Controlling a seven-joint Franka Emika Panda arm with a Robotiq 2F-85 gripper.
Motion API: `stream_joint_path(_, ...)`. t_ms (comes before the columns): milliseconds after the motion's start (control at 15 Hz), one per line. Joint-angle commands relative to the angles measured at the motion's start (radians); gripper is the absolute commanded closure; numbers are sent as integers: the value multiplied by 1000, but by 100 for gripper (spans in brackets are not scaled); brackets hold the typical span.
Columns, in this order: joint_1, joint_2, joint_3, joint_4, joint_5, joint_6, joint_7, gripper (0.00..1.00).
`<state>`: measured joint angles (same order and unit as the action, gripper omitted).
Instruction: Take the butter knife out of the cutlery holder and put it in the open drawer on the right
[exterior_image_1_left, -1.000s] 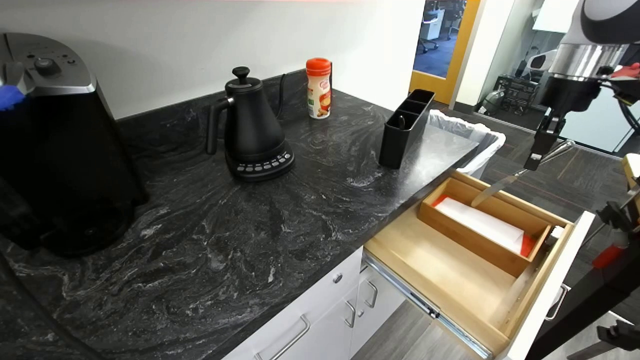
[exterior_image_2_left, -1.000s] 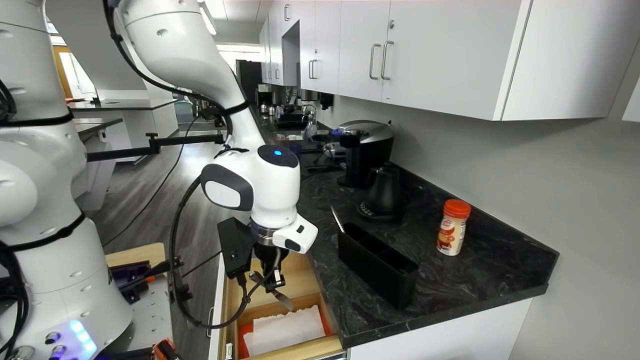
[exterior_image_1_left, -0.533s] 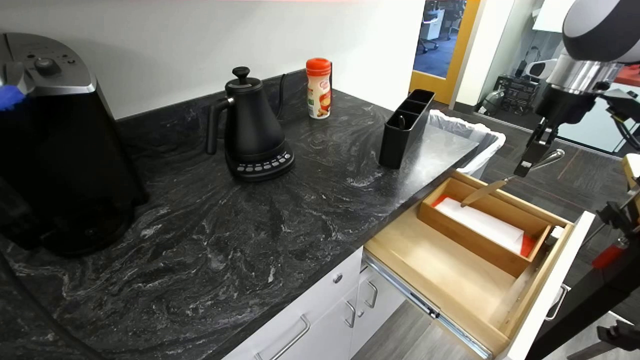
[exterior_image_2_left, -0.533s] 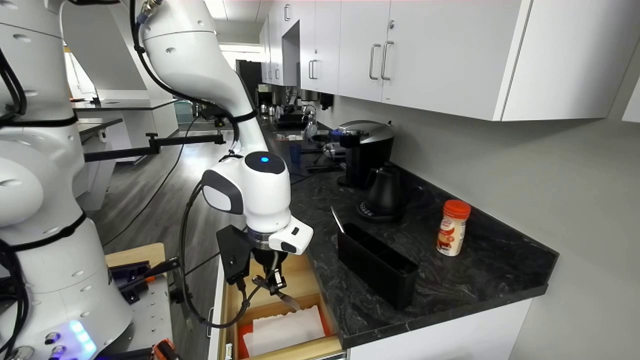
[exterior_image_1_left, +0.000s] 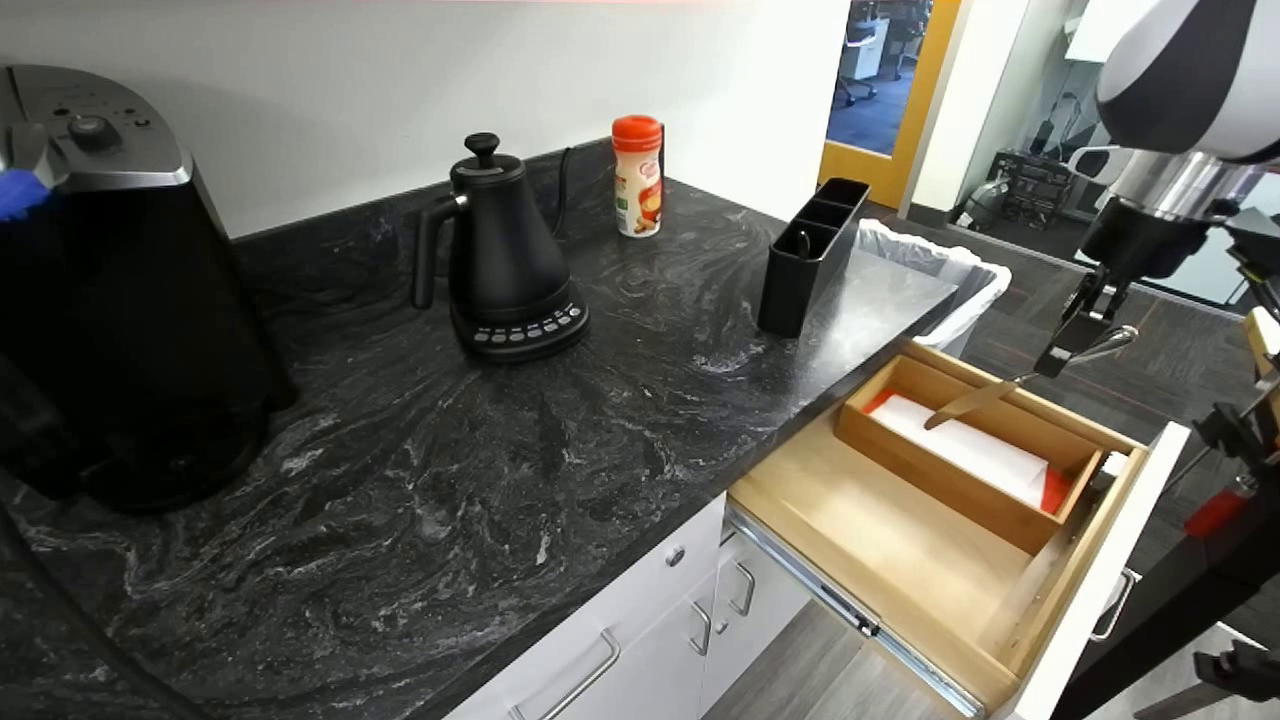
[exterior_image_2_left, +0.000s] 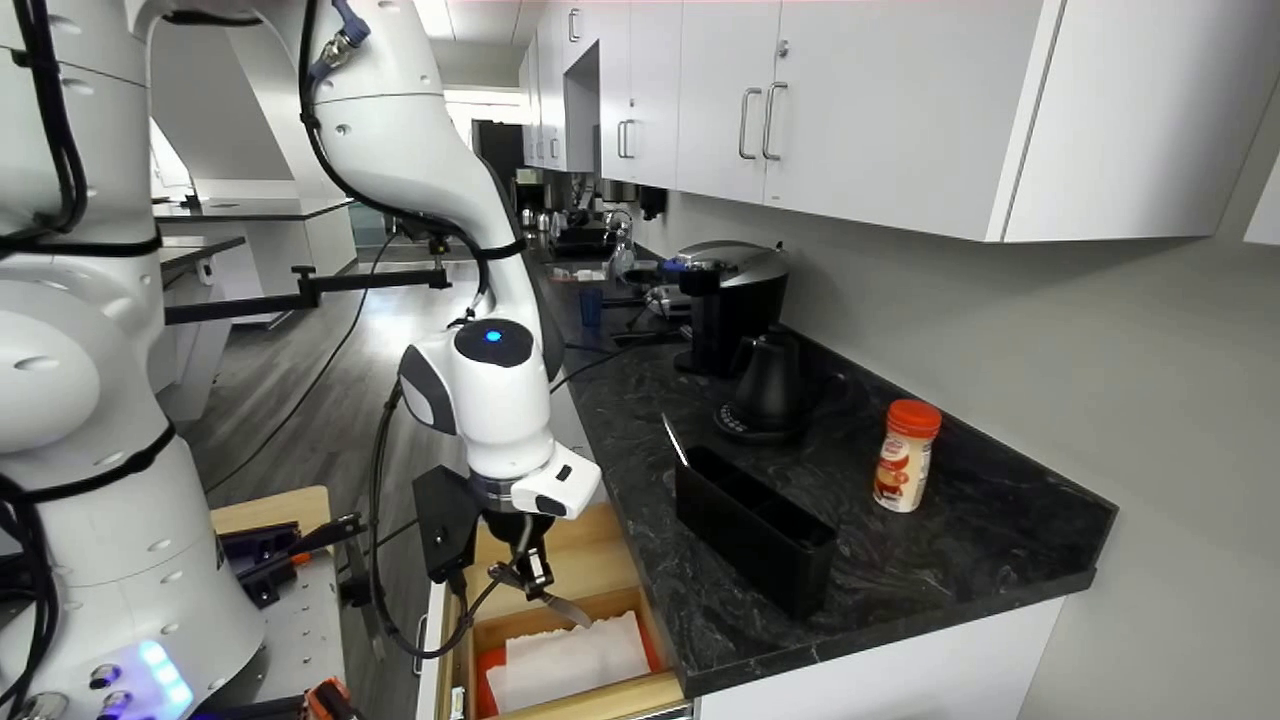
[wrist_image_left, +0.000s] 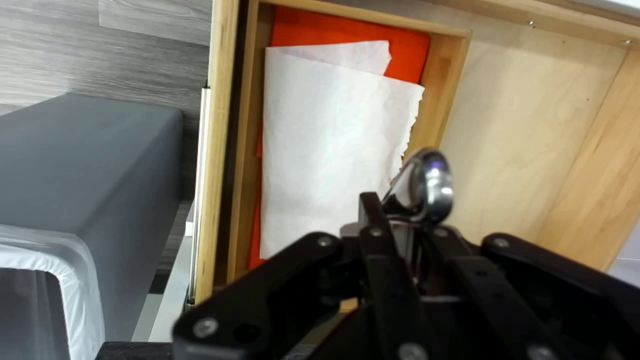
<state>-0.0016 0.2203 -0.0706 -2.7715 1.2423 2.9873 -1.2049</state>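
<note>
One gripper (exterior_image_1_left: 1056, 360) clasps one butter knife (exterior_image_1_left: 972, 402) above one open drawer (exterior_image_1_left: 905, 515).

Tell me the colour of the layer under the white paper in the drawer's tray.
The layer is orange-red, showing best in the wrist view.

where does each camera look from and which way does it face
Exterior view: above the countertop, facing its end and the open drawer; gripper and wrist show.
Exterior view: beyond that end, facing back along it; the arm shows.
Wrist view: on the wrist, facing down into the drawer; gripper fingers show.
Both exterior views share the cutlery holder, electric kettle and butter knife.
</note>
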Motion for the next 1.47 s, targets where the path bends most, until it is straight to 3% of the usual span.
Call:
stream_joint_path(0,25,4,24,-4,173,65,-137,97)
stream_joint_path(733,42,-57,71,-17,586,154,-497,97)
stream_joint_path(1400,41,-47,65,0,576,163,-515,97)
